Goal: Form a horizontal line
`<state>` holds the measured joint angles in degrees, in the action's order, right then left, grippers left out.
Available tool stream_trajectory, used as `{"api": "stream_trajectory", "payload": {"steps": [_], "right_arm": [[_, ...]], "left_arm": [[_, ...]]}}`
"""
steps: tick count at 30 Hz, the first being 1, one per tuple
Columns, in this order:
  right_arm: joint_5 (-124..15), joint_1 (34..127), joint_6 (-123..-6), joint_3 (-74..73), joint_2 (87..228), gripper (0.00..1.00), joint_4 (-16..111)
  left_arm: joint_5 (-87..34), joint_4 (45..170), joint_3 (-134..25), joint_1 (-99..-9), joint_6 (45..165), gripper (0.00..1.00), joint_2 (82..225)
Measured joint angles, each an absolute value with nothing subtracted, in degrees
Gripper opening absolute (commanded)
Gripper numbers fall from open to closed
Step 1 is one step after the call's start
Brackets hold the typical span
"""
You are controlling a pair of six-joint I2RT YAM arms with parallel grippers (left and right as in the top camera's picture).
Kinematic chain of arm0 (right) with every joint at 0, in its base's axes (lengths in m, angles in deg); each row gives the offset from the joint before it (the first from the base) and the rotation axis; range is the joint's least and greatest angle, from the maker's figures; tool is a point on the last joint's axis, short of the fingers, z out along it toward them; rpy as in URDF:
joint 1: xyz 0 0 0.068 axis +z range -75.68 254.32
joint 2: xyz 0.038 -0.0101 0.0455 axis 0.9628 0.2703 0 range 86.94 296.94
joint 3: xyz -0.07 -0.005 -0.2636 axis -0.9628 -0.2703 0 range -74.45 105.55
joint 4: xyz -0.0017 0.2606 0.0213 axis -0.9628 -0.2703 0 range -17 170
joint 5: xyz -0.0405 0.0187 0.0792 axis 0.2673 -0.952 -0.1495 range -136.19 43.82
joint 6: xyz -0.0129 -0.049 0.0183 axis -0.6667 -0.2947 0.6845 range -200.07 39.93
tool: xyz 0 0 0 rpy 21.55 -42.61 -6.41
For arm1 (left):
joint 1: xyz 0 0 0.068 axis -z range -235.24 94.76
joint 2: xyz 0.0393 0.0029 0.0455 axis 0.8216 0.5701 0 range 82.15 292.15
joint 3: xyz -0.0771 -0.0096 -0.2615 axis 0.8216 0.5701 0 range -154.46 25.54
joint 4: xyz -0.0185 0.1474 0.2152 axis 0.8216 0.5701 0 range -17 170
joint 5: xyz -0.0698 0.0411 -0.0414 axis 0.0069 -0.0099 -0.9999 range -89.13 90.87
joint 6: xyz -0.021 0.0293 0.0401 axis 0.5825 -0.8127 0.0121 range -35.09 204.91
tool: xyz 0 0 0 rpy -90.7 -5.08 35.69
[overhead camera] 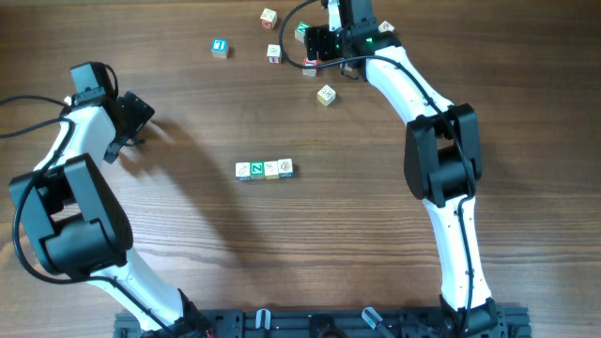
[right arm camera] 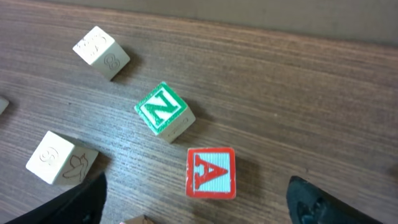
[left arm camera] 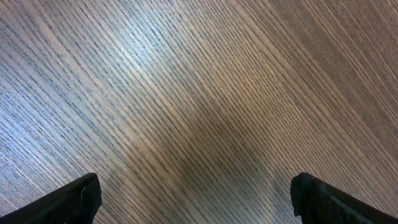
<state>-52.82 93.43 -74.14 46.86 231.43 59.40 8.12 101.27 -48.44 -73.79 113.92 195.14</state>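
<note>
The horizontal line (overhead camera: pixel 264 169) is a short row of small letter cubes touching side to side at the table's middle. My right gripper (overhead camera: pixel 324 54) hovers open at the far edge over loose cubes. In the right wrist view its fingers (right arm camera: pixel 198 202) straddle a red A cube (right arm camera: pixel 211 172), not touching it. A green N cube (right arm camera: pixel 163 111) and two pale cubes (right arm camera: pixel 101 52) (right arm camera: pixel 57 157) lie just beyond. My left gripper (overhead camera: pixel 131 120) is open and empty over bare wood at the left; its wrist view (left arm camera: pixel 196 199) shows only tabletop.
Loose cubes lie at the back: a blue one (overhead camera: pixel 220 47), one (overhead camera: pixel 269 17), one (overhead camera: pixel 273 53) and one (overhead camera: pixel 326 94) in front of the right gripper. A black cable (overhead camera: pixel 293 42) loops beside the right wrist.
</note>
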Motion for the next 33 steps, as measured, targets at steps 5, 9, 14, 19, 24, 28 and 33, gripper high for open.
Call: {"api": "stream_trajectory", "payload": {"steps": [5, 9, 14, 19, 24, 28, 33], "right_arm": [[-51.51, 94.11, -75.69, 46.84, 231.45, 0.85, 62.57], [-50.94, 94.15, -79.78, 46.86, 233.57, 0.70, 64.84], [-50.61, 94.15, -80.87, 46.77, 235.89, 0.49, 65.12], [-50.57, 94.15, -81.48, 46.77, 235.89, 0.23, 68.12], [-50.59, 94.15, -81.59, 46.77, 235.89, 0.39, 68.47], [-50.44, 94.15, -81.92, 46.77, 235.78, 0.44, 68.03], [-50.41, 94.15, -82.16, 46.77, 235.78, 0.24, 67.33]], "left_arm": [[8.12, 101.25, -48.44, -73.79, 113.92, 1.00, 195.14], [8.12, 101.27, -48.44, -73.79, 113.92, 1.00, 195.14], [8.12, 101.27, -48.44, -73.79, 113.92, 1.00, 195.14], [8.12, 101.25, -48.44, -73.79, 113.92, 1.00, 195.14], [8.12, 101.27, -48.44, -73.79, 113.92, 1.00, 195.14], [8.12, 101.27, -48.44, -73.79, 113.92, 1.00, 195.14], [8.12, 101.27, -48.44, -73.79, 113.92, 1.00, 195.14]]}}
